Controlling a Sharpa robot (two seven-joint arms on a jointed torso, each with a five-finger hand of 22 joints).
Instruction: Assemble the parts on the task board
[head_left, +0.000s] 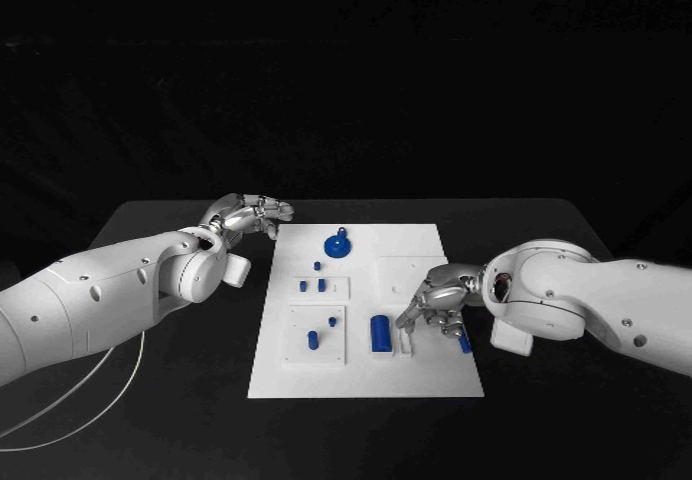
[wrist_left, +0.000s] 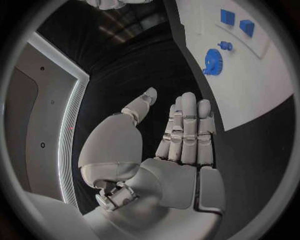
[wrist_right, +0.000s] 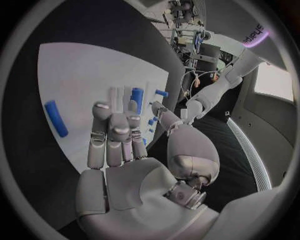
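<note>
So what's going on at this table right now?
A two-armed robot is assembling small blue parts on a white task board. Its right hand hovers open over the board's right side, between a blue cylinder and a loose blue peg. The left hand waits open beside the far left corner, near a blue gear.

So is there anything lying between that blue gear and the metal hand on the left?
No: in the head view only bare white task board separates the gear from the left hand.

A black table (head_left: 173, 380) carries the white task board (head_left: 418, 380).
</note>
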